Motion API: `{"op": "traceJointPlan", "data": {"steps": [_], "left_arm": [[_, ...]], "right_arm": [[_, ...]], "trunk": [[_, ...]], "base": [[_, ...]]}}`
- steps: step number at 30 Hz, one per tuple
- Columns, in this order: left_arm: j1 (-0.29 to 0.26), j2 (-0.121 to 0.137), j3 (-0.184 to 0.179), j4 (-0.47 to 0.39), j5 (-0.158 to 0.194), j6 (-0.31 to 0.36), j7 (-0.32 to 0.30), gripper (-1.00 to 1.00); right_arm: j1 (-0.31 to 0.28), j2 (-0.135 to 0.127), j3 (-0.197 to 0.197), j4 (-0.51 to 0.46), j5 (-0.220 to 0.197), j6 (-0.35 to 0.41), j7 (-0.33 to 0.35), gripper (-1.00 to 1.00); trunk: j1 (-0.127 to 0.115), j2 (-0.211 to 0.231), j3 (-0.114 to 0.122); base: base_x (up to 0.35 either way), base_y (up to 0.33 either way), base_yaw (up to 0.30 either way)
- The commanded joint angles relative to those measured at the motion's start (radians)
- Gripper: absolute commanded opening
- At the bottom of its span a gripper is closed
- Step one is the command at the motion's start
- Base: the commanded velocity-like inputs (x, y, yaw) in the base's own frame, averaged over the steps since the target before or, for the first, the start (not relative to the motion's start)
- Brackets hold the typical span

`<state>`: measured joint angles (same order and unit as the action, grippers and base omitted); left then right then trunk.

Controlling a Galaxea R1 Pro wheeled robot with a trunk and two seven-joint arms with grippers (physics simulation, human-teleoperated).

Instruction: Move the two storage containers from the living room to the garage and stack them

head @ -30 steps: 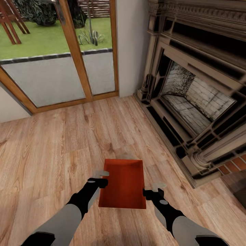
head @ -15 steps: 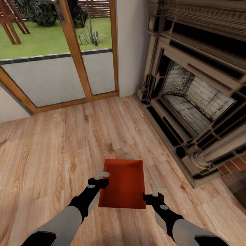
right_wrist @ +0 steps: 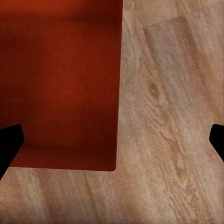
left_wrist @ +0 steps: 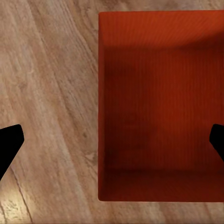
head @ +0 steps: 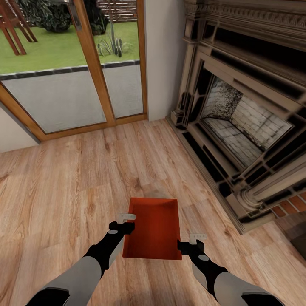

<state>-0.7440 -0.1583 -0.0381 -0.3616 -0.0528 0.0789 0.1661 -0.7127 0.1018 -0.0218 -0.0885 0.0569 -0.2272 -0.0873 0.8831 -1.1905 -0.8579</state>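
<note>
A: Left arm first — it reaches forward and slightly inward, and the left end effector [head: 126, 221] sits at the left wall of the storage container [head: 155, 229], about midway along it.

B: And the fingers?

A: Spread apart. In the left wrist view one dark fingertip [left_wrist: 9, 145] is out over the wood floor [head: 63, 178], the other over the container's inside, so the left wall runs between them — not clamped on it.

B: Where's the container itself?

A: On the light plank floor, open side up, right between the two arms, long side pointing away from the robot. Glass patio doors [head: 80, 85] lie beyond it to the left, a dark ornate fireplace [head: 242, 127] to the right.

B: Right arm?

A: Angled in from the lower right, the right end effector [head: 191, 240] just beside the container's near right corner. Its fingers are apart too — the right wrist view shows one tip over the red interior, one fingertip [right_wrist: 217, 140] over bare planks.
</note>
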Motion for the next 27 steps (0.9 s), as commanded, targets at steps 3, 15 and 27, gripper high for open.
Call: {"op": "traceJointPlan", "data": {"steps": [3, 15, 27], "left_arm": [[0.0, 0.002, 0.0, 0.0, 0.003, 0.007, 0.006, 1.0], [0.0, 0.029, 0.003, 0.103, 0.042, 0.004, 0.004, 1.0], [0.0, 0.029, 0.004, 0.174, 0.044, -0.04, 0.004, 1.0]], "right_arm": [[-0.001, 0.001, -0.002, 0.001, 0.006, -0.003, -0.005, 1.0], [-0.001, 0.002, -0.004, 0.0, 0.007, -0.023, -0.003, 1.0], [-0.001, 0.002, -0.004, 0.0, 0.006, -0.031, -0.002, 1.0]], "trunk": [[0.0, 0.0, -0.001], [0.0, 0.0, -0.001], [0.0, 0.0, -0.001]], "base": [[0.0, 0.0, 0.0], [0.0, 0.0, 0.0], [0.0, 0.0, 0.0]]}}
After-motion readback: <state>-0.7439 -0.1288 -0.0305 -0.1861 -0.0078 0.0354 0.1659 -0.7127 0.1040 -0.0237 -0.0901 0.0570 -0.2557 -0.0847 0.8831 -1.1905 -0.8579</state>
